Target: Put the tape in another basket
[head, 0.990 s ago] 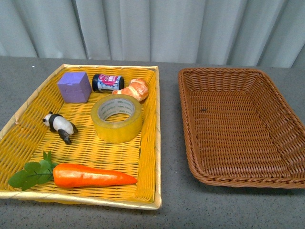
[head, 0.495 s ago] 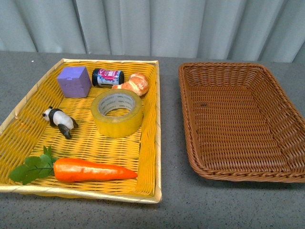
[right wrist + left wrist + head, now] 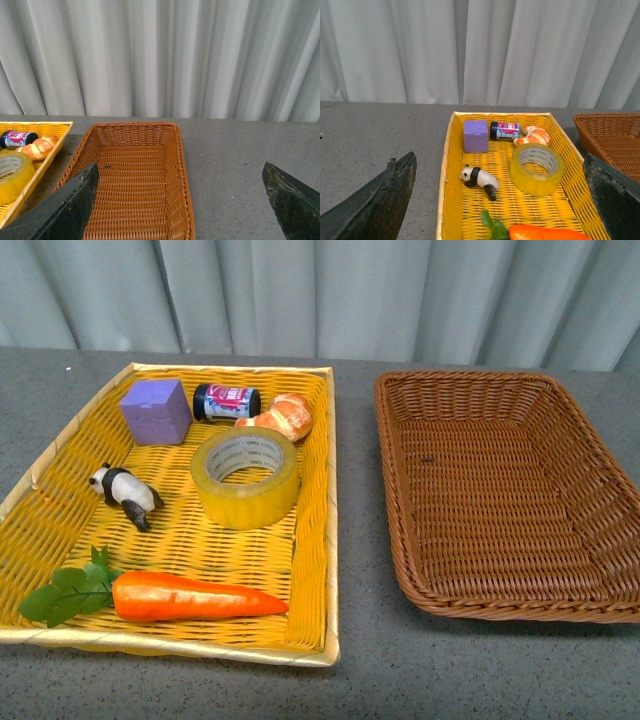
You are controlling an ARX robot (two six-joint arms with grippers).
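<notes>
Two woven containers sit side by side on a grey table (image 3: 355,665). On the left, a shallow yellow tray (image 3: 60,530) holds a purple cube (image 3: 155,412), a panda figurine (image 3: 125,497), a carrot (image 3: 195,597), a small dark jar (image 3: 226,402) and a croissant (image 3: 280,420). The tape (image 3: 245,478) lies flat toward the tray's right side, hole upward, with the croissant just behind it. On the right, the brown wicker basket (image 3: 385,460) is empty. The left gripper (image 3: 496,160) is held back short of the tray with its fingers spread wide and holding nothing, as does the right gripper (image 3: 180,169) short of the basket. The reach probably goes best with one finger in the core and one outside the near wall, away from the croissant, then a lift clear of both rims.
</notes>
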